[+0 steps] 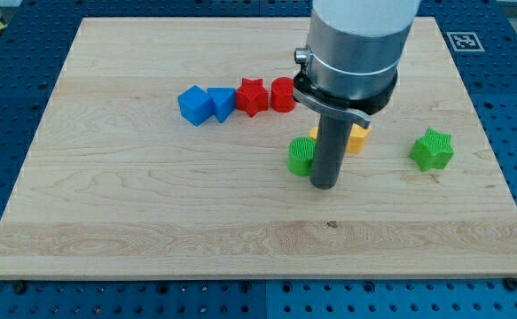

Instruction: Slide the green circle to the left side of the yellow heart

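Observation:
The green circle stands on the wooden board just left of my rod. My tip rests on the board at the circle's lower right, touching or nearly touching it. The yellow heart lies just up and right of the rod, and the rod hides part of it. The green circle sits to the left of the yellow heart, with the rod between them.
A blue cube, a blue triangular block, a red star and a red cylinder form a row at upper middle. A green star lies at the right. The board's edge runs along the bottom.

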